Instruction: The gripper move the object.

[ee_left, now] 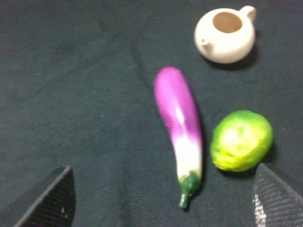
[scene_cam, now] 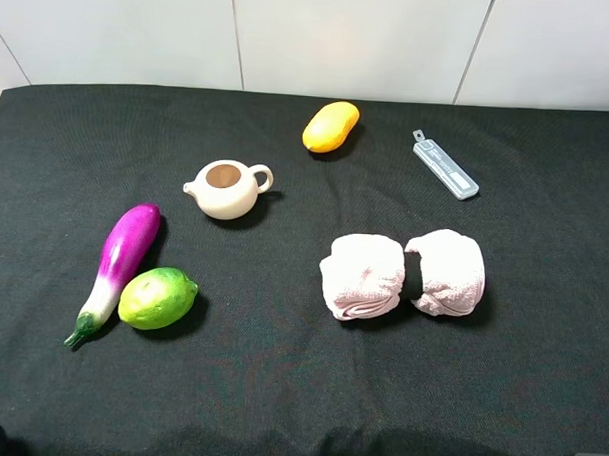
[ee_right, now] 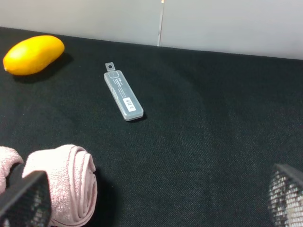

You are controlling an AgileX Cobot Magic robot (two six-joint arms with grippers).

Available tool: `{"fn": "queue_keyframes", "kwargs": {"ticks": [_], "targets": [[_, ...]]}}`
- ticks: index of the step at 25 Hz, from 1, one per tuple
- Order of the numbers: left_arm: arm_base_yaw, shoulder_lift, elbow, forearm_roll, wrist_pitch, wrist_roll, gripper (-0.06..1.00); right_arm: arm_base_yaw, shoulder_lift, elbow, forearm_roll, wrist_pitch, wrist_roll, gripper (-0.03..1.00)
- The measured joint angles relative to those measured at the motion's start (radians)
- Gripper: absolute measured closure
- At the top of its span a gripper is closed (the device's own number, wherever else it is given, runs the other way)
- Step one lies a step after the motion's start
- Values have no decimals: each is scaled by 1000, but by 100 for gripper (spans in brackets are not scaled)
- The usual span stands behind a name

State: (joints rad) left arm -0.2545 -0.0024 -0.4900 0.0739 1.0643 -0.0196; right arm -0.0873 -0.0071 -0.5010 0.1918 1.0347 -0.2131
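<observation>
My left gripper [ee_left: 161, 202] is open, its two black fingertips [ee_left: 47, 198] wide apart above the black cloth. A purple eggplant [ee_left: 180, 127] lies below it, green stem end toward the gripper, with a green lime [ee_left: 241, 139] beside it and a cream teapot [ee_left: 226, 35] farther off. My right gripper [ee_right: 155, 198] is also open and holds nothing. One finger [ee_right: 23, 201] hangs over a rolled pink towel [ee_right: 71, 179]. Beyond lie a grey plastic case [ee_right: 123, 97] and a yellow mango [ee_right: 33, 54]. In the exterior high view only corners of the arms show at the bottom edge.
The exterior high view shows the eggplant [scene_cam: 124, 252] and lime [scene_cam: 158, 298] front left, the teapot [scene_cam: 228, 188] behind them, the mango [scene_cam: 330, 126] and case [scene_cam: 445, 165] at the back, and two pink towel rolls [scene_cam: 363, 277] right of centre. A white wall runs behind the table.
</observation>
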Motion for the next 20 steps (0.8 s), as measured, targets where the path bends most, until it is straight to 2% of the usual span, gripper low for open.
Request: {"fn": "queue_keyframes", "kwargs": {"ticks": [4, 8, 14, 20], "targets": [[121, 0, 0, 0, 0, 0, 15, 0, 0, 0, 0, 0, 0, 27], [175, 0, 0, 0, 0, 0, 15, 0, 0, 0, 0, 0, 0, 27], [234, 0, 0, 0, 0, 0, 15, 0, 0, 0, 0, 0, 0, 27], [246, 0, 0, 2, 0, 0, 15, 0, 0, 0, 0, 0, 0, 27]]}}
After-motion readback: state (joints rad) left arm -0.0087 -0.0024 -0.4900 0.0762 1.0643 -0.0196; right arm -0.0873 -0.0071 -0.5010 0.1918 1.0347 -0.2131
